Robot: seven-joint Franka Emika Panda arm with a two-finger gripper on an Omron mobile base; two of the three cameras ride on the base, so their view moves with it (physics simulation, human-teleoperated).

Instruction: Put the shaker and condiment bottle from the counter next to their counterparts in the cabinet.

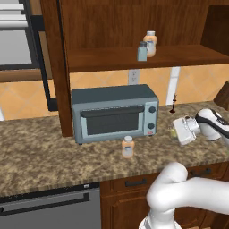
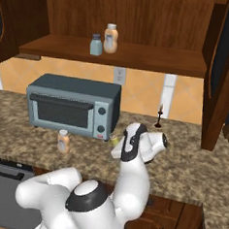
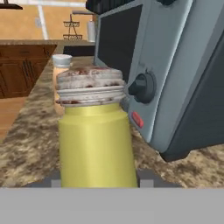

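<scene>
- The fingers [image 3: 98, 181] are closing on the shaker [image 3: 95, 131]; in the hand view its yellow-green body is sitting squarely between the two dark tips, which are pressing in at its lower sides.
- The shaker is standing upright on the bench [image 1: 40, 147], its grey metallic cap [image 3: 90, 85] speckled with reddish flecks.
- In the left base view the shaker [image 1: 173, 132] is showing as a sliver of yellow-green just ahead of the white hand, to the right of the toaster oven [image 1: 114, 112].
- In the right base view the shaker [image 2: 115, 141] is peeking out at the oven's front right corner, with the arm reaching low across the bench toward it.
- The toaster oven's control side is looming just beside the shaker in the hand view, a dark knob [image 3: 142, 86] and a small red button [image 3: 137, 119] facing it.
- The condiment bottle [image 1: 128, 146] is standing upright on the bench in front of the toaster oven, well apart from the hand.
- On the cabinet [image 1: 67, 27] shelf, the blue-grey shaker [image 1: 142, 51] and the second orange-peach bottle [image 1: 150, 44] are standing close together, the shaker in front.
- A small dark candle holder [image 1: 173, 105] is standing near the back wall, behind the hand.
</scene>
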